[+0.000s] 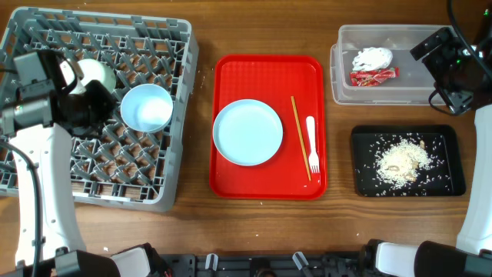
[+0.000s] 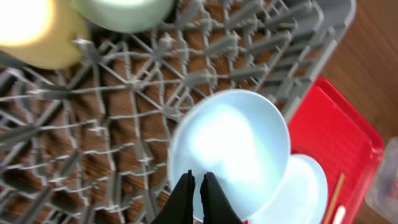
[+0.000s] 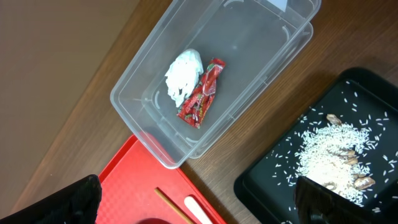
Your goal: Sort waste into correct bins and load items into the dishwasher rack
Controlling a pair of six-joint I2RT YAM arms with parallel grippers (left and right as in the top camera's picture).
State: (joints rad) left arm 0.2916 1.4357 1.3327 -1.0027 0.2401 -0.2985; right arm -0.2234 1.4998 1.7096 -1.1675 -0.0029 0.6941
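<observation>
Right wrist: wrapper [image 3: 200, 93] print unreadable; right jaws wide, empty; left jaws closed on the pale blue bowl's rim.

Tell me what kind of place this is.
Probably a tabletop dish-clearing station, perhaps a test setup: a grey dishwasher rack holding bowls, a red serving tray with a used plate, and sorting bins for trash and rice scraps.

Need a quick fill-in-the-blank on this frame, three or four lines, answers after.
1. The crumpled white paper napkin lies in the clear plastic tub beside the red ____.
2. The loose beige rice scraps sit in the ____ tray.
3. The pale blue round plate rests on the flat ____ tray.
4. The pale blue bowl sits in the grey ____.

Answers: wrapper; black; red; rack
</observation>
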